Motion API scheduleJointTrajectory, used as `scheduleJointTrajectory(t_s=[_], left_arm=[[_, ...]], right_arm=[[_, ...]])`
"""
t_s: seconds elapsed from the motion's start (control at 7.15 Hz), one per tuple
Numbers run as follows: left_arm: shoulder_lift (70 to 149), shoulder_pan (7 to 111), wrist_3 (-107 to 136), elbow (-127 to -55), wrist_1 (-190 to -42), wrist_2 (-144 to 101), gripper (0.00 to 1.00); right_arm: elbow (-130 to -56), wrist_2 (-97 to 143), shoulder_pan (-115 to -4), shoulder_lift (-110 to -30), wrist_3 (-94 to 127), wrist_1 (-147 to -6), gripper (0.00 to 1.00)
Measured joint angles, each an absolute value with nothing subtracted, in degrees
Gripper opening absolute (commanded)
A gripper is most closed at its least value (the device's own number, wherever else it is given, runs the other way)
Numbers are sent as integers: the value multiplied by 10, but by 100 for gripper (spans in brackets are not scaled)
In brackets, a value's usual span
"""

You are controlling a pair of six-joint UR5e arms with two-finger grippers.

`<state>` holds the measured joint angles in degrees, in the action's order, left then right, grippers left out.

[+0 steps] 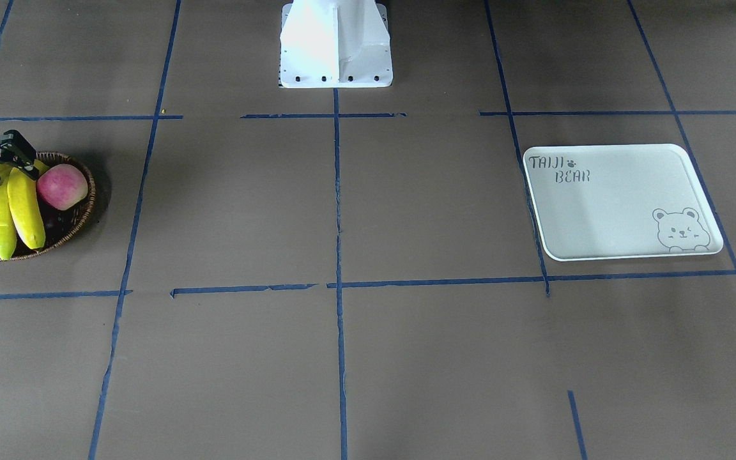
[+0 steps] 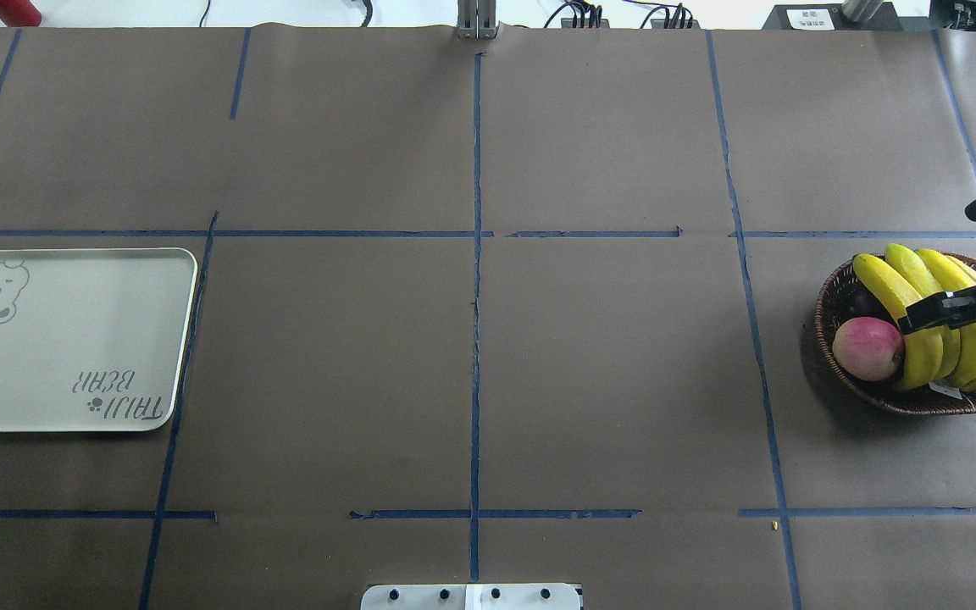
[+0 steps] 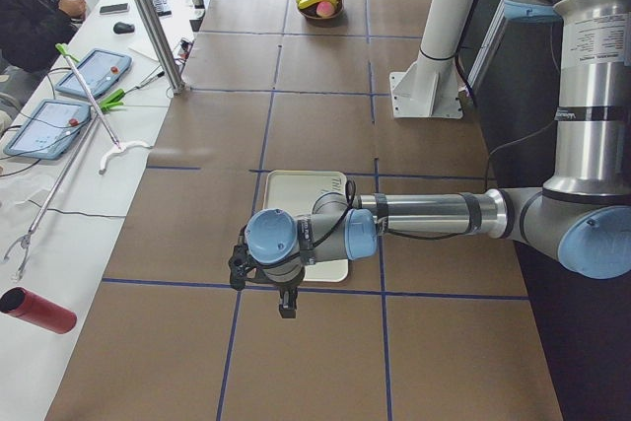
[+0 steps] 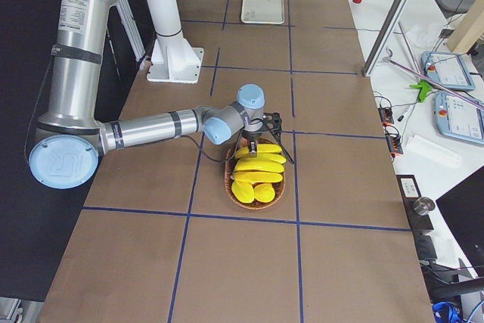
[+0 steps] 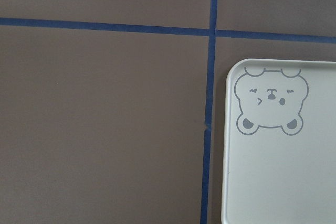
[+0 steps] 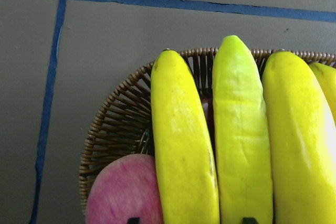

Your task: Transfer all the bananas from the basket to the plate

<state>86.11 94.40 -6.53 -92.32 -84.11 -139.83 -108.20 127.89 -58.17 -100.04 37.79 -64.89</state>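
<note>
The four bananas (image 2: 924,352) lie side by side in the basket (image 2: 831,292), at the 3 o'clock edge of the desk (image 2: 471,381) in the overhead view. A pink apple (image 2: 867,348) sits at their 8 o'clock. The right hand (image 1: 0,167) hangs over them, released, its fingertips (image 1: 18,148) straddling the banana nearest the apple (image 6: 184,140). The plate (image 2: 64,339) lies at 9 o'clock. The left hand (image 3: 284,301) hovers near its bear-marked corner, empty, and I cannot tell whether its grip is open or closed.
</note>
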Motion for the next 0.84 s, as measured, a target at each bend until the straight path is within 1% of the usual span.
scheduleJointTrajectory(t_s=[0.14,0.28,0.42,0.56,0.7,0.84], left_arm=[[862,944,-65,-923,-841,-1398,100],[862,944,-65,-923,-841,-1398,100],[863,944,-65,-923,-841,-1398,100],[863,944,-65,-922,-841,-1398,100],[863,944,-66,-921,-841,-1398,100],[863,944,-66,-921,-841,-1398,100]], right_arm=[[-1082,1279,-581,-999,378,-650,72],[-1082,1279,-581,-998,378,-651,65],[-1081,1279,-581,-998,378,-651,48],[-1081,1279,-581,-998,378,-651,25],[-1082,1279,-582,-998,377,-651,20],[-1082,1279,-582,-998,377,-650,12]])
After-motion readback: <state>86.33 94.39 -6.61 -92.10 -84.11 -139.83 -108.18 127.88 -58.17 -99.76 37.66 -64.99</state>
